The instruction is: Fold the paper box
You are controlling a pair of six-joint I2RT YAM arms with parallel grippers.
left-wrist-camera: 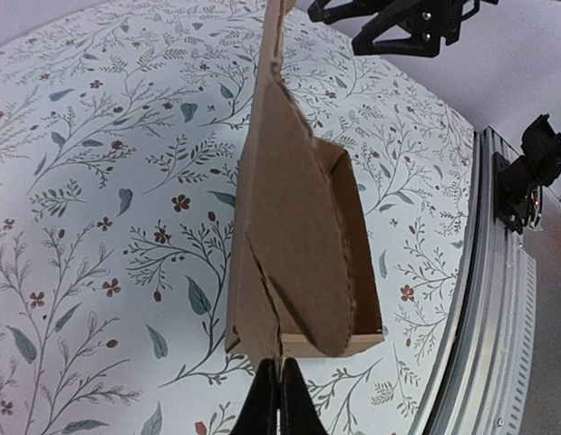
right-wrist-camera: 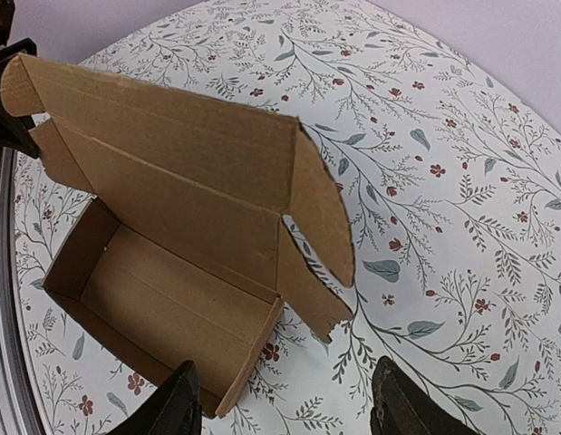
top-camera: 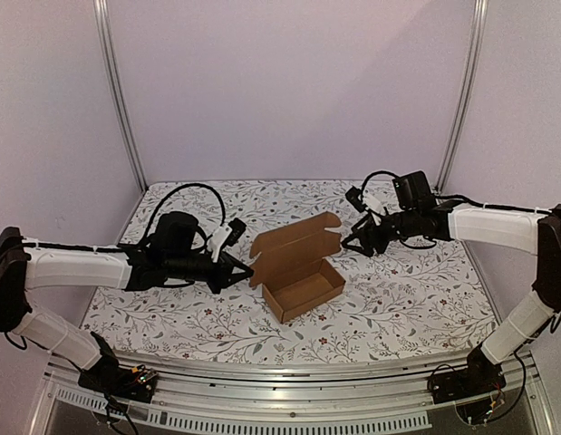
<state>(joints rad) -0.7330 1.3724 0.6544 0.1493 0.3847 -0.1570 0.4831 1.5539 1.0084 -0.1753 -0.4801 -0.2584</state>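
The paper box [top-camera: 298, 276] is a small brown cardboard tray with its lid [top-camera: 294, 237] standing up at the back and side tabs sticking out. It sits mid-table on the floral cloth. My left gripper [top-camera: 246, 270] is shut, its tips [left-wrist-camera: 280, 376] right against the box's [left-wrist-camera: 298, 236] left end corner, with the lid's left side tab pinched between them. My right gripper [top-camera: 354, 243] is open and hovers just off the box's right end. In the right wrist view the box's [right-wrist-camera: 162, 281] end wall and a lid tab [right-wrist-camera: 321, 208] lie ahead of the spread fingers [right-wrist-camera: 182, 403].
A white floral cloth [top-camera: 407, 299] covers the table. An aluminium rail [top-camera: 289, 373] runs along the near edge with both arm bases on it. Metal frame posts [top-camera: 117, 91] stand at the back corners against plain walls.
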